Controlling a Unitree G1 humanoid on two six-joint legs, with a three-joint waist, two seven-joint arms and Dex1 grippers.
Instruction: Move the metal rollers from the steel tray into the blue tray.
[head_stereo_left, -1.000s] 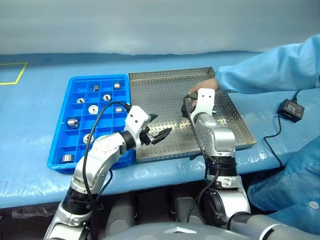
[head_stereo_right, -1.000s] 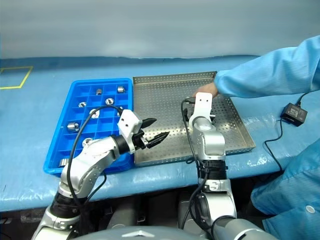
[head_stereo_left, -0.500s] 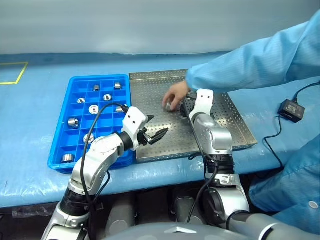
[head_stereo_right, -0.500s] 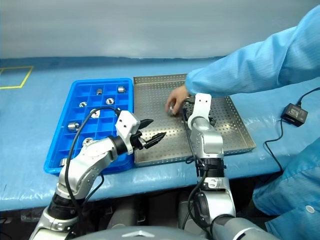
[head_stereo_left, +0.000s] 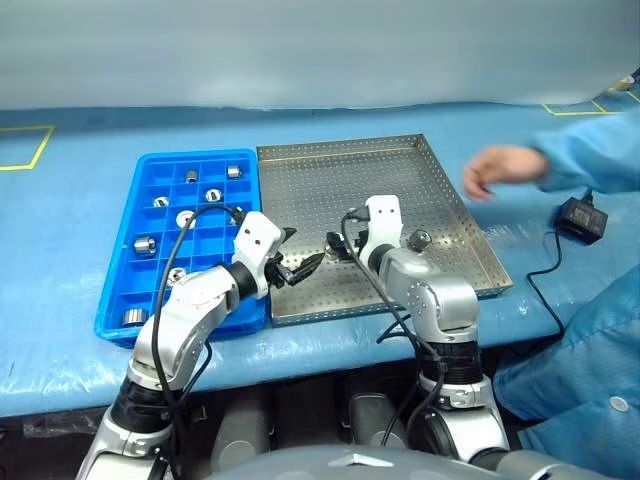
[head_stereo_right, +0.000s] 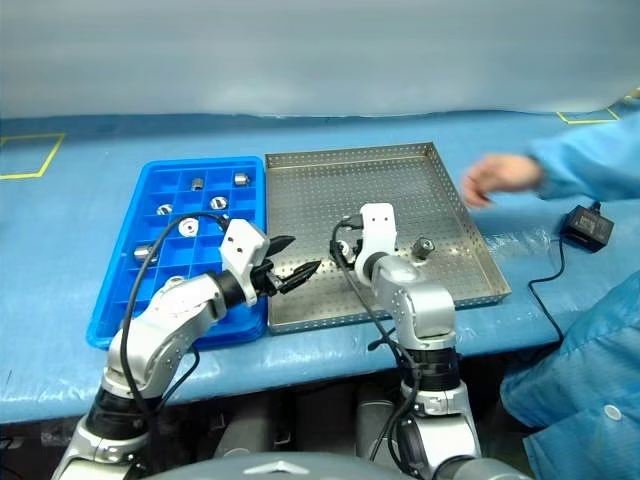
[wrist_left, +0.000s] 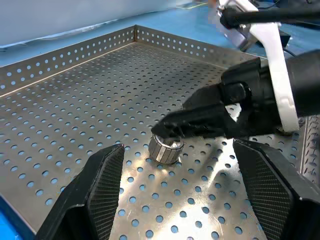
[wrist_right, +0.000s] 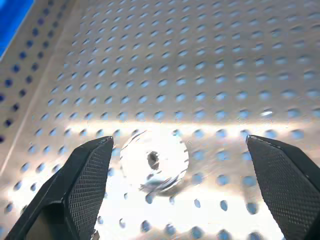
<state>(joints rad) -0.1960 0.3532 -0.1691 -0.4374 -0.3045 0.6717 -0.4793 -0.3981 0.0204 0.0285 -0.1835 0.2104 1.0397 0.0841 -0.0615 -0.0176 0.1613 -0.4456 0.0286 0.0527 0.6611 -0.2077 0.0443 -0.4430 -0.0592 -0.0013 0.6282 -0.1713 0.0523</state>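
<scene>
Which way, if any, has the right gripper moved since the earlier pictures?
Yes. The right gripper has swung toward the blue tray, across the steel tray.

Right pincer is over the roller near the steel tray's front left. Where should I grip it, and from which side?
Grip the roller across its round sides, coming from above. It stands upright on the steel tray, centre hole facing up, with bare tray all round. The right pincer is already open, one finger on each side of it, so lowering straight down and closing looks enough.

Silver arms, white wrists, black cables, ridged pincer (head_stereo_left: 300, 267) pads
</scene>
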